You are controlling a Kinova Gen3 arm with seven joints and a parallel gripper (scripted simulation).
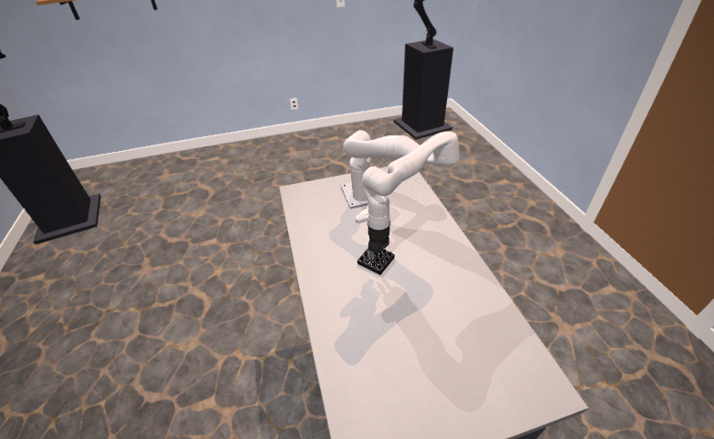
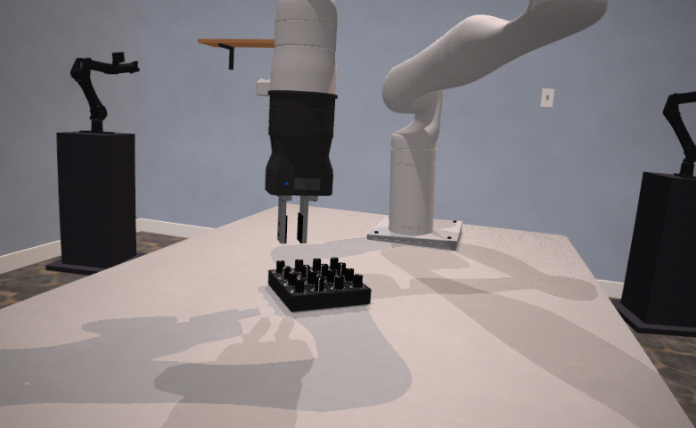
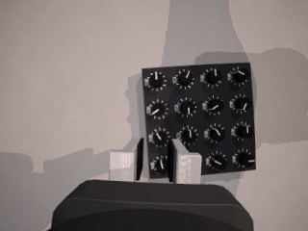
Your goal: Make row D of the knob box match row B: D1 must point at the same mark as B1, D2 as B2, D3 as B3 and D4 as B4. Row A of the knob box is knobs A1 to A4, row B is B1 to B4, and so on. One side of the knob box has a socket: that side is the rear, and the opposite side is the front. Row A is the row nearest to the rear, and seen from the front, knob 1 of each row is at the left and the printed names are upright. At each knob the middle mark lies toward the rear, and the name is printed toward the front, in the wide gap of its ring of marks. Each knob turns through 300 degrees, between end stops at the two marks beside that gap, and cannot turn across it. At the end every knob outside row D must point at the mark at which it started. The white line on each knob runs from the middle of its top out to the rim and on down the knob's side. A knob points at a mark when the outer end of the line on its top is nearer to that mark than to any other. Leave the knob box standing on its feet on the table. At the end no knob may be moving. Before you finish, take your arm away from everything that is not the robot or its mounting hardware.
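Observation:
The black knob box [image 3: 199, 121] stands flat on the white table, with four rows of black knobs that each carry a white line. It also shows in the exterior view [image 2: 317, 284] and, small, in the top view [image 1: 376, 262]. My gripper [image 2: 292, 239] points straight down and hovers a little above the box's far left corner, clear of the knobs. In the wrist view my two fingers frame the knob at the box's lower left corner [image 3: 158, 165]. The fingers stand partly apart with nothing between them. The printed names are too small to read.
The arm's base plate [image 2: 413, 233] is bolted to the table behind the box. Two black pedestals with dark arms [image 2: 95, 199] [image 2: 677, 249] stand on the floor beyond the table's sides. The table's front edge lies far from the box.

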